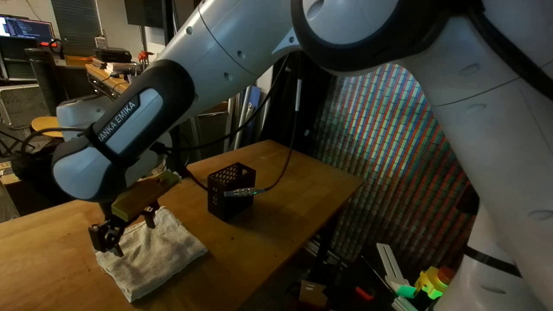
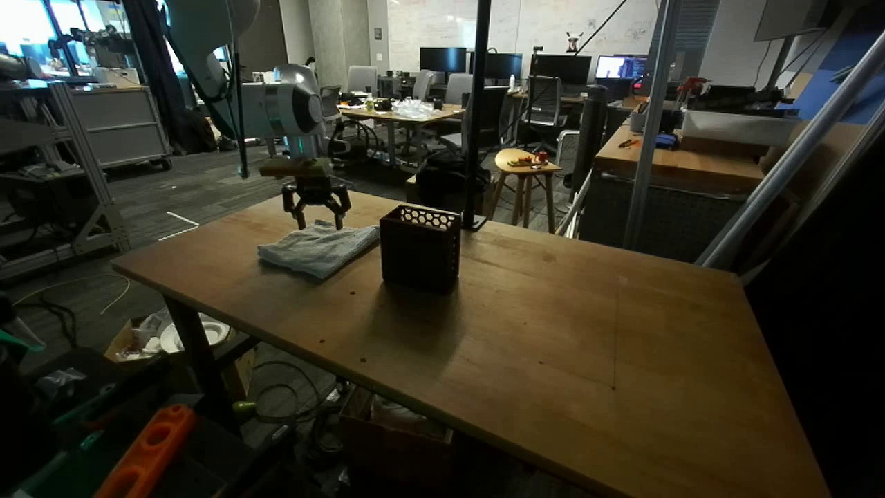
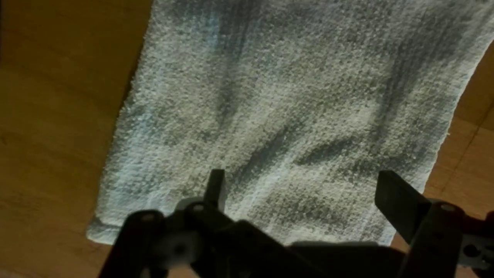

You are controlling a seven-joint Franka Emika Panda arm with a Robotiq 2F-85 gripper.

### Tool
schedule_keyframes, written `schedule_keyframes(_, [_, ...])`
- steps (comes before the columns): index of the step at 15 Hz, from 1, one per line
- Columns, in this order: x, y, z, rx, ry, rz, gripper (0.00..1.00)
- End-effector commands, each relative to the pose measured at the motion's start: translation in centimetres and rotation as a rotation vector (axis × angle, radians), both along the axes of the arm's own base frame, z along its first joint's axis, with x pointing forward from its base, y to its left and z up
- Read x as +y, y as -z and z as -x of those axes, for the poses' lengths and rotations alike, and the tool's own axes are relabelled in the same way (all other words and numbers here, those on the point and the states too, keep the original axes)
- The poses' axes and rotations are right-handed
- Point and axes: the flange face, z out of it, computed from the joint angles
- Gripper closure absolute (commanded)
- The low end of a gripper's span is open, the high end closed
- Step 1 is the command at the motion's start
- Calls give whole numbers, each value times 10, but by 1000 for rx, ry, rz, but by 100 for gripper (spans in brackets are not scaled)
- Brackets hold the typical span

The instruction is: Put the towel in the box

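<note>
Wrist view down, near towel [image 3: 285, 116]; exteriors share table [image 2: 574, 311].

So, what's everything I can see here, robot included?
table: one, brown wood, both exterior views
towel: one, pale grey, on the table
box: one, black, on the table, apart from the towel
post: one, black, behind the box
patterned panel: one, multicoloured, beside the table
stool: one, light wood, beyond the table
desks: at least two, light wood, background
monitors: at least four, black, far background
office chairs: several, grey or dark, background
whiteboard: one, white, far wall
block: one, yellow with red top, lower right of an exterior view
strip: one, orange, lower left of an exterior view
smaller clutter: uncounted, mixed colours, around the room
robot arm: one, white and black, over the table
gripper: one, black, open, over the towel
</note>
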Motion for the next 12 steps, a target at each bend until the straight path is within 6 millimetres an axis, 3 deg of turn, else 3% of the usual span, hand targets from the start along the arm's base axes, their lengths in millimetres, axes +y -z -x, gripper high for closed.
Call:
schedule_keyframes(1, [3,19,2,19,-36,-17,0])
schedule_keyframes(5, [1,40,10,51,-53,-18,0])
schedule_keyframes(9, [16,48,12,50,-89,-54,0])
schedule_keyframes(10, [21,47,14,44,-102,-70,25])
schedule_keyframes(11, [25,45,15,46,-110,-75,26])
schedule_keyframes(12, [29,43,17,42,-121,-83,34])
